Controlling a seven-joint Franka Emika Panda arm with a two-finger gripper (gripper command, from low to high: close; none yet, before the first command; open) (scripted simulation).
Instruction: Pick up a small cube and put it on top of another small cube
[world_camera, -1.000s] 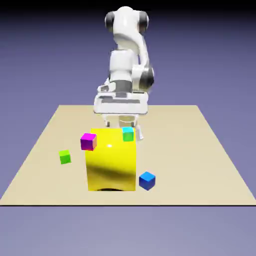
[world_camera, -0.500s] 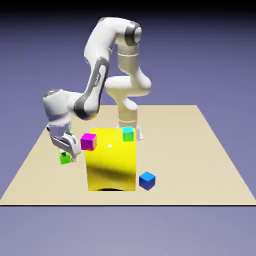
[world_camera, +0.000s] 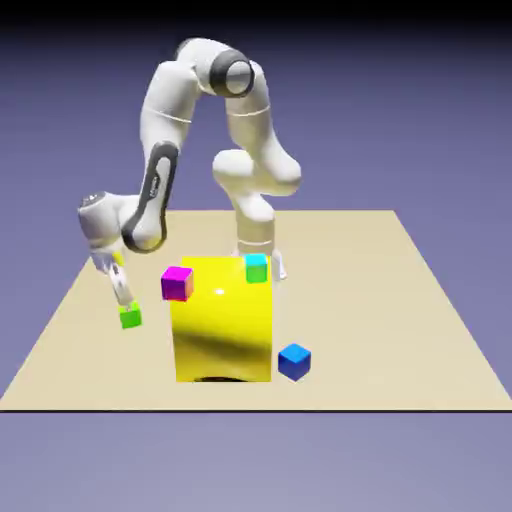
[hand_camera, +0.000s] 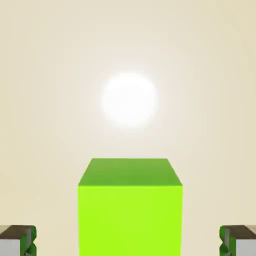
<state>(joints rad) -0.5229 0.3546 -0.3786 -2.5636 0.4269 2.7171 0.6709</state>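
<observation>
Gripper (world_camera: 121, 297): at the exterior view's left, pointing down over the table (world_camera: 420, 330); fingers spread wide, holding nothing.
Fingertips (hand_camera: 18, 241): in the hand view one sits at each bottom corner, well clear of the cube's sides, with green reflected on their inner faces.
Small green cube (world_camera: 130, 316): on the table right under the gripper, between the spread fingers; in the hand view it (hand_camera: 130, 207) fills the lower middle, centred in the gap, not touched by either tip.
Magenta cube (world_camera: 177, 283): just right of the gripper, at the upper left corner of the yellow block.
Yellow block (world_camera: 225, 320): big, right of the gripper, near the table's middle.
Teal cube (world_camera: 257, 268): on the block's far right corner, well apart from the gripper.
Blue cube (world_camera: 294, 361): on the table by the block's lower right corner, farthest from the gripper.
</observation>
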